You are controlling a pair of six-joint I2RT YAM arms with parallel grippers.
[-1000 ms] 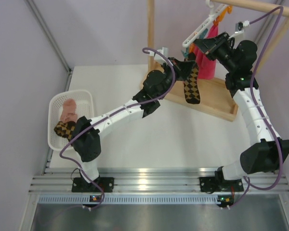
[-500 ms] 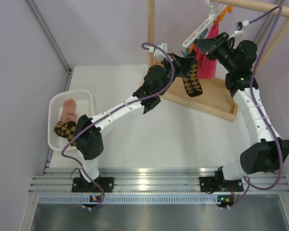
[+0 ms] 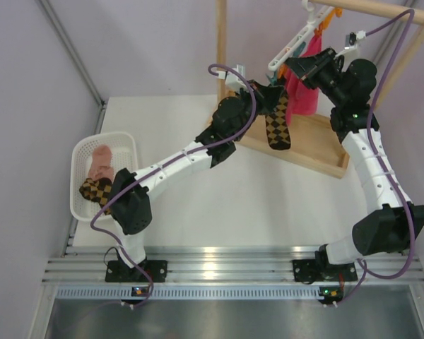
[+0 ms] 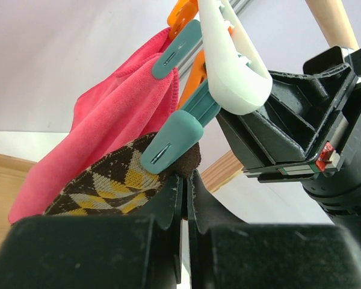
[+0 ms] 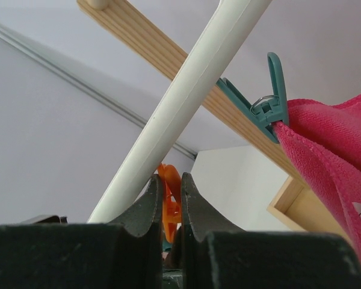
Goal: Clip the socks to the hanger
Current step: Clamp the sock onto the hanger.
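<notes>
One diamond-check sock (image 3: 278, 121) hangs from my left gripper (image 3: 271, 94), which is shut on its brown top edge (image 4: 186, 165). A teal clip (image 4: 171, 139) of the white hanger (image 3: 294, 44) lies against that edge; I cannot tell whether it grips the sock. My right gripper (image 3: 299, 68) is shut on an orange clip (image 5: 172, 198) under the hanger bar (image 5: 180, 102). In the left wrist view my left gripper (image 4: 186, 176) sits just below the hanger's end (image 4: 231, 60). The second check sock (image 3: 95, 191) lies in the basket.
A white basket (image 3: 129, 145) at the left also holds a peach sock (image 3: 99, 161). A bright pink cloth (image 3: 305, 88) hangs from another teal clip (image 5: 271, 102). The wooden rack (image 3: 318, 152) has a post (image 3: 221, 42) and a top rail (image 5: 168, 48).
My left gripper has moved the sock toward the hanger's end clip, and the sock has swung a little. The right arm has hardly moved.
</notes>
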